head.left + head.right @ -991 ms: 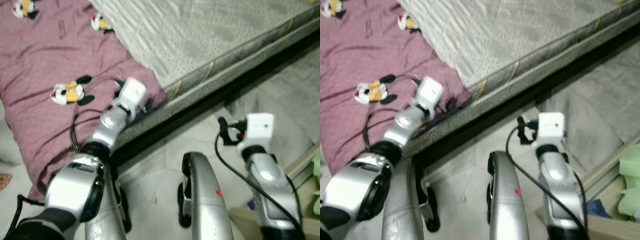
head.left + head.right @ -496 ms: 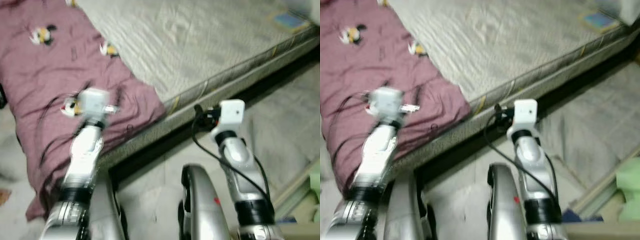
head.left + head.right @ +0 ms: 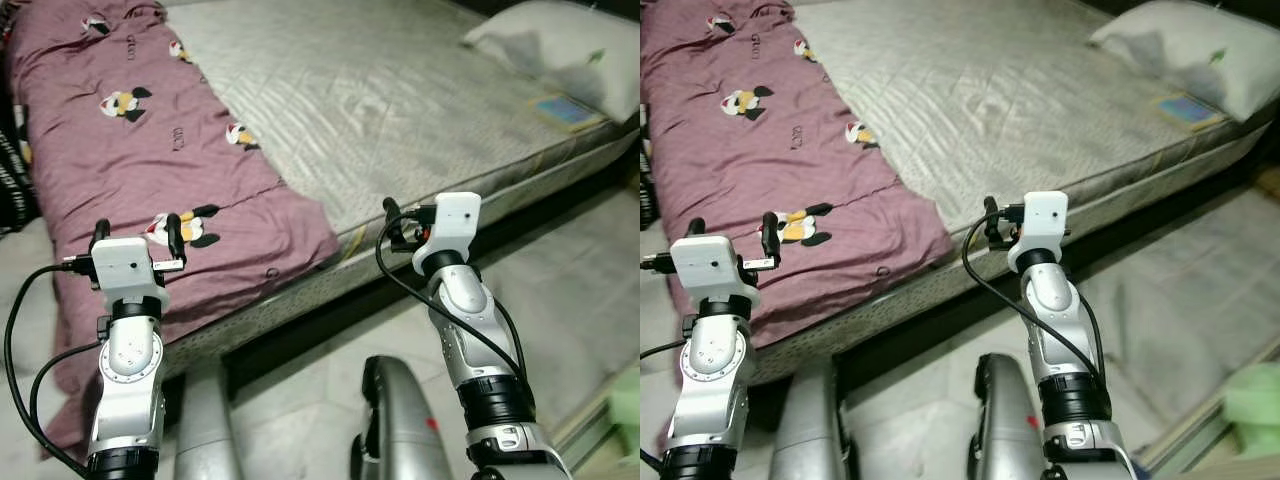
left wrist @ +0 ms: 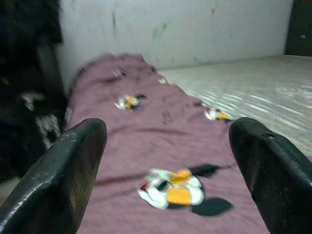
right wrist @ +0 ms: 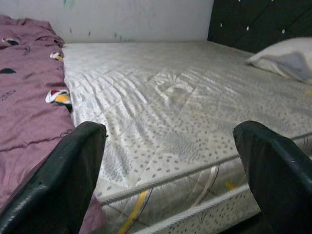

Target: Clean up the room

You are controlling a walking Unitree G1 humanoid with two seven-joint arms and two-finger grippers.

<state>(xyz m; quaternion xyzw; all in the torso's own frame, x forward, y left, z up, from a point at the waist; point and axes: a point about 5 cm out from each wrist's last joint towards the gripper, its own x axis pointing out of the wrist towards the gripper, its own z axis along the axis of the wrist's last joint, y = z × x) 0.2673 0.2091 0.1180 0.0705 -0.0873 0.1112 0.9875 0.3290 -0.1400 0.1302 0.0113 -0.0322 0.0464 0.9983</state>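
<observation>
Pale quilted mattress (image 3: 400, 100) ahead of both claws, with white pillow (image 3: 560, 45) at far right end and small blue book (image 3: 566, 110) beside it. Maroon blanket (image 3: 150, 160) with cartoon mouse prints just beyond left claw (image 3: 135, 232), hanging over bed edge toward floor (image 3: 560, 290). Left claw spread wide, holding nothing. Right claw (image 5: 170, 170) raised near mattress edge, also wide open and empty.
</observation>
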